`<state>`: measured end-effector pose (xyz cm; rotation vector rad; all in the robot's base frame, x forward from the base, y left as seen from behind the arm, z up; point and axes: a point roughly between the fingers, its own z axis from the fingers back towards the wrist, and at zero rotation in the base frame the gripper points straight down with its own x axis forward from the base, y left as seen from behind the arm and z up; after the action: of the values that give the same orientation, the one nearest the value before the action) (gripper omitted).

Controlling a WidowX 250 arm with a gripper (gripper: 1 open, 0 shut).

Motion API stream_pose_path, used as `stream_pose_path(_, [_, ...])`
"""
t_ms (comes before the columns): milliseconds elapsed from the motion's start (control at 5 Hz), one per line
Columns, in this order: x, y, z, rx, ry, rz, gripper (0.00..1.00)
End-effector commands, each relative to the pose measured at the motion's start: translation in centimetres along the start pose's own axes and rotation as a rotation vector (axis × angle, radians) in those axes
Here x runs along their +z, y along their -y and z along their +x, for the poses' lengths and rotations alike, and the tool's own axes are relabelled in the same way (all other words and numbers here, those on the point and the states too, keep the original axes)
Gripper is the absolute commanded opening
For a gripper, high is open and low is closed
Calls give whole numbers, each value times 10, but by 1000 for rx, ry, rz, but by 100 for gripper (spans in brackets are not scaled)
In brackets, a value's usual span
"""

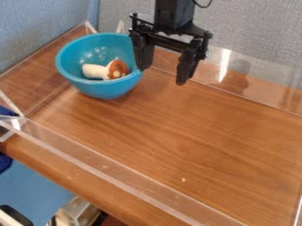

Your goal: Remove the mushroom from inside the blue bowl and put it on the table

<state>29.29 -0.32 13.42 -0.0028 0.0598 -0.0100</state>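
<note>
Currently: mushroom (108, 69) lying in blue bowl (101, 65) nr table's (189, 132) far-left corner, prob. light, rigid, smooth plastic, best pinched across stem/cap; gripper (164, 69) wide open, empty, just right of bowl.

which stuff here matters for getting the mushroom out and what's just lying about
Part of the job:
- small orange-capped toy mushroom
- glossy teal-blue plastic bowl
- reddish-brown wood-grain table
- black claw, open

Just there:
- clear acrylic walls

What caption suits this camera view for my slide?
Open hand hangs beside the blue bowl, mushroom inside, on a wooden table.
</note>
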Motion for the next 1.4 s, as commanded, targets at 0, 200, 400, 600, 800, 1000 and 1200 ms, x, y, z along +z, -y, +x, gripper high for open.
stream_pose_path(0, [-11, -2, 1, -28, -12, 5, 100])
stream_pose_path(200, [-11, -21, 11, -27, -4, 16, 100])
stream_pose_path(400, [-11, -40, 15, 50, 8, 24, 100])
stream_pose_path(600, [-8, -55, 18, 119, 28, 24, 100])
stream_pose_path(800, [-1, -72, 31, 155, 43, 32, 100])
stream_pose_path(1000, [3, -90, 46, 190, 55, 41, 100])
stream_pose_path(1200, [8, -94, 48, 196, 65, 50, 100])
